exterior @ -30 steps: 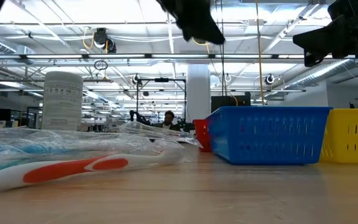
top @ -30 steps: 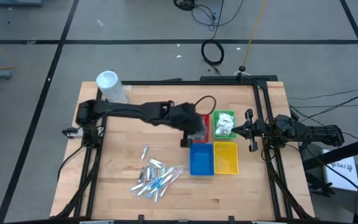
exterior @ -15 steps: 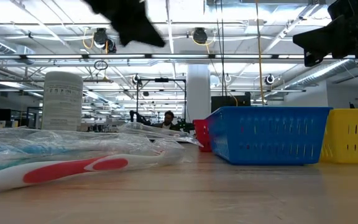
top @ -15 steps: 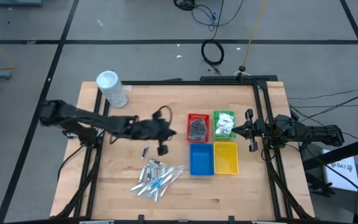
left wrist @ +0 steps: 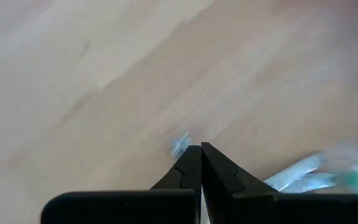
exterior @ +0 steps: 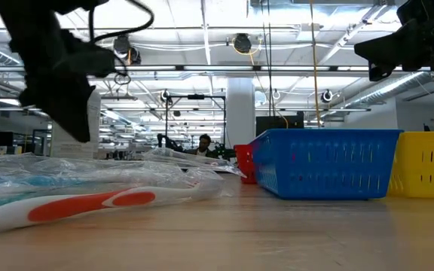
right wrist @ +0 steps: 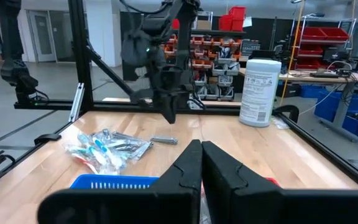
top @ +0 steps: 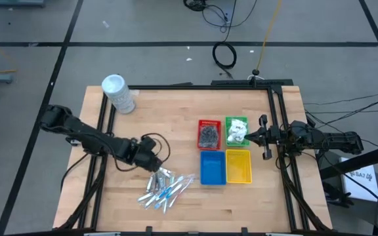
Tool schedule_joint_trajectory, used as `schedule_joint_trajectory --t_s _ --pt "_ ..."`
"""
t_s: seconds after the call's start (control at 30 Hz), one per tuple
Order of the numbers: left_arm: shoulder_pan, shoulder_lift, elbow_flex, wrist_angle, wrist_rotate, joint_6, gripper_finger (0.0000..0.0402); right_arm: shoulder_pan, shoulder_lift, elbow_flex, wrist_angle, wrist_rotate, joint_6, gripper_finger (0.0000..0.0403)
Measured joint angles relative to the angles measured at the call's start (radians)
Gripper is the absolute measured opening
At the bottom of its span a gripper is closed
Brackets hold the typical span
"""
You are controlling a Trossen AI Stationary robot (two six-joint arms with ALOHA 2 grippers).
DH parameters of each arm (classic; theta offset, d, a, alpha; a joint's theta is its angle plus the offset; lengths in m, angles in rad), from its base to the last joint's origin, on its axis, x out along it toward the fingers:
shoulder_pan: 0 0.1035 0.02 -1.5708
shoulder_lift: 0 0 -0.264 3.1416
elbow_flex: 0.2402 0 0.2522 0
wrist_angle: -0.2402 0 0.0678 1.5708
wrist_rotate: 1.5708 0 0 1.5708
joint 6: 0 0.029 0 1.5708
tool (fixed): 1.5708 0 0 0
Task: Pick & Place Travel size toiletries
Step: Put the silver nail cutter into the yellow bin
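Several slim clear-wrapped blue-and-white sticks point(top: 165, 189) lie heaped on the wooden desk point(top: 176, 144), left of the blue square tray point(top: 212, 168). The left hand point(top: 155, 164), fingers pressed together and empty, hovers at the heap's edge, probably lining up a pick. The right hand point(top: 262, 137), likewise closed, waits beside the green tray point(top: 236, 131).

Wooden table point(top: 176, 216); toiletries point(top: 164, 188), four trays point(top: 225, 149), white tub point(top: 117, 92)
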Motion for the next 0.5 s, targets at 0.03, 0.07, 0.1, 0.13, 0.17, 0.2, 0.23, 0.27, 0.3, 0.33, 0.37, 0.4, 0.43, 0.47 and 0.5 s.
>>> schedule_joint_trajectory --t_s 0.03,0.07,0.1,0.13,0.17,0.2,0.23,0.27,0.3,0.33,0.37,0.4,0.43,0.47,0.5 --pt "-0.008 0.006 0.000 -0.024 0.001 -0.074 0.0000 0.000 0.000 0.000 0.001 0.011 0.000 0.0000" --pt "-0.014 0.009 0.000 -0.040 0.004 -0.135 0.0000 0.000 0.000 0.000 0.001 0.018 0.000 0.0000" --pt "-0.019 0.011 0.000 -0.047 0.009 -0.171 0.0000 0.000 0.000 0.000 0.000 0.022 0.000 0.0000" --pt "-0.020 0.011 0.000 -0.047 0.017 -0.189 0.0000 0.000 0.000 0.000 -0.001 0.022 -0.002 0.0000" --pt "-0.022 0.012 0.000 -0.043 0.022 -0.196 0.0000 0.000 0.000 0.000 -0.001 0.022 -0.005 0.0000" --pt "-0.022 0.012 0.000 -0.040 0.025 -0.201 0.0000 0.000 0.000 0.000 0.001 0.021 -0.006 0.0000" --pt "-0.022 0.012 0.000 -0.035 0.025 -0.204 0.0000 0.000 0.000 0.000 0.002 0.022 -0.006 0.0000" --pt "-0.022 0.012 0.000 -0.027 0.026 -0.203 0.0000 0.000 0.000 0.000 0.001 0.022 -0.006 0.0000" --pt "-0.022 0.012 0.000 -0.015 0.027 -0.199 0.0001 0.000 0.000 0.000 0.001 0.022 -0.005 0.0000" --pt "-0.025 0.012 0.000 0.004 0.027 -0.199 0.0002 0.000 0.000 0.000 0.001 0.021 -0.003 0.0000" --pt "-0.028 0.012 0.000 0.022 0.028 -0.194 0.0004 0.000 0.000 0.000 0.001 0.020 -0.001 0.0000" --pt "-0.033 0.012 0.000 0.037 0.028 -0.175 0.0007 0.000 0.000 0.000 0.001 0.020 0.000 0.0000" --pt "-0.037 0.012 0.000 0.048 0.032 -0.159 0.0011 0.000 0.000 0.000 0.001 0.020 0.001 0.0000" --pt "-0.040 0.016 0.001 0.053 0.039 -0.151 0.0016 0.000 0.000 0.000 0.001 0.020 0.001 0.0000" --pt "-0.041 0.024 0.002 0.055 0.049 -0.165 0.0022 0.000 0.000 0.000 0.001 0.019 0.001 0.0000"
